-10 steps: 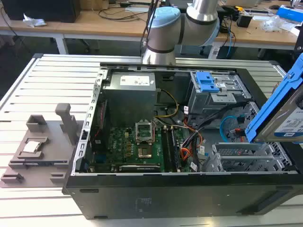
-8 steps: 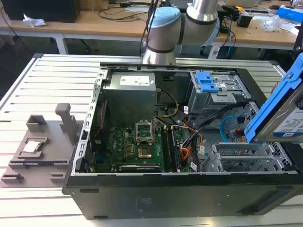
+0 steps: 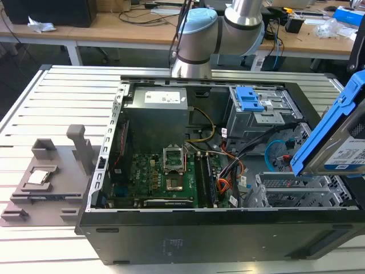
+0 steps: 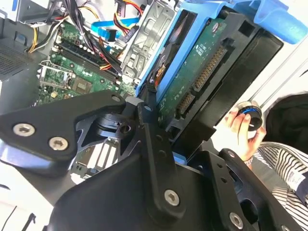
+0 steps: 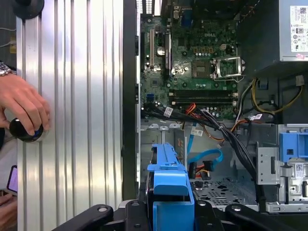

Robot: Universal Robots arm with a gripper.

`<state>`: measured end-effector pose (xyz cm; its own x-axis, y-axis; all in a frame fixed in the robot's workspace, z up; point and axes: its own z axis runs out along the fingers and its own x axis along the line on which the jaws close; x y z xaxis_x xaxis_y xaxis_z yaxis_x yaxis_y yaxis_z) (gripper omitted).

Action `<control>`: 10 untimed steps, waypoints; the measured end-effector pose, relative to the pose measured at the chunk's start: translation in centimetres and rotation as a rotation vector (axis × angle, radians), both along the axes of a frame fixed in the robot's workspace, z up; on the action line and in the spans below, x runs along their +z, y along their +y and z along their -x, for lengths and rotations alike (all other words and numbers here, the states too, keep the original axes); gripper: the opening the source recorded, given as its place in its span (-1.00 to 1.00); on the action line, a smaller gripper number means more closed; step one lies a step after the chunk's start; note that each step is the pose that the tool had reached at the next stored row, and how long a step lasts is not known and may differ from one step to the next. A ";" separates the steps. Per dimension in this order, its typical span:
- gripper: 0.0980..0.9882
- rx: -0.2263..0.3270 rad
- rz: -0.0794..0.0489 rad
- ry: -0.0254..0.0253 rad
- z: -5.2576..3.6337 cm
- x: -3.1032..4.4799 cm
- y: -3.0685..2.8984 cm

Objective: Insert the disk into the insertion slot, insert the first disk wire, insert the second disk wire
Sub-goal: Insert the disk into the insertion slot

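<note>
The pincer [image 5: 171,216] is part open on the disk [image 5: 168,183], gripping its blue carrier and holding it tilted over the open computer case [image 3: 188,234]. Just beyond lies the insertion slot [image 5: 221,190], the second disk wire [image 5: 207,156] looping above it. Well off to the side, a hand [image 5: 21,108] grips a dark knob.

print: "DELL" on the motherboard | white label: power supply [image 5: 274,38] | blue-white label: disk [image 3: 342,145]

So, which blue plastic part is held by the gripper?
The carrier framing the disk; the gripper clamps it. The ribbed latch sits on the tall cage.
</note>
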<state>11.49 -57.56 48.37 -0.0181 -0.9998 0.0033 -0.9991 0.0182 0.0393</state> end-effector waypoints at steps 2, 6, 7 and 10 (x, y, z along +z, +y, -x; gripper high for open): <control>-0.41 0.000 0.000 0.0000 0.01 -0.49 0.00; -0.41 0.000 0.000 0.0000 0.01 -1.47 0.00; -0.41 0.000 0.000 0.0000 0.03 -1.56 0.00; -0.41 0.000 0.000 0.0000 0.45 -1.81 0.17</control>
<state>11.04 -57.39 46.56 -0.0181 -0.9998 0.0032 -0.9991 0.0182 0.0393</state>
